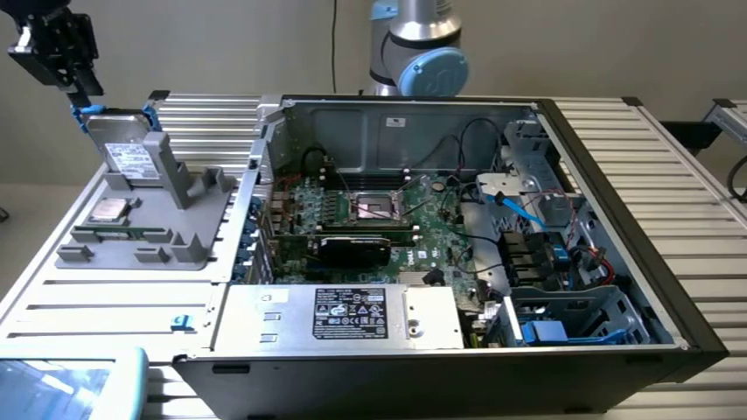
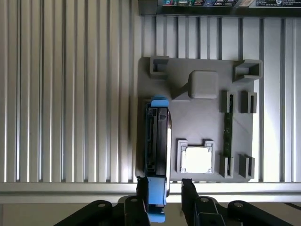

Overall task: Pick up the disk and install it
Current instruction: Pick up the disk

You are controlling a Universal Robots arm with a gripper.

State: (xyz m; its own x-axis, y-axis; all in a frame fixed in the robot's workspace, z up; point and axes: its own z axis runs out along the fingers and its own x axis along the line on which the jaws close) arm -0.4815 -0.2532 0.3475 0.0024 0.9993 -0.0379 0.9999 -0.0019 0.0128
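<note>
At the far end of the bench (image 1: 105, 297), on the exterior view's left, the disk (image 1: 126, 153) stands on edge in a slot of the grey fixture (image 1: 175, 241). The pincer (image 1: 82, 96) hangs over one end of its upper edge, fingers (image 2: 141, 190) apart and astride the blue bracket (image 2: 156, 200). One finger lies against the bracket and the other stands just clear, so nothing is clamped. A good grip would likely need the pincer centred, so both fingers meet the flat faces together and the disk is not tipped in its slot. The disk's white label and the black-and-white sticker (image 1: 350, 313) on the silver box carry print too small to read.
</note>
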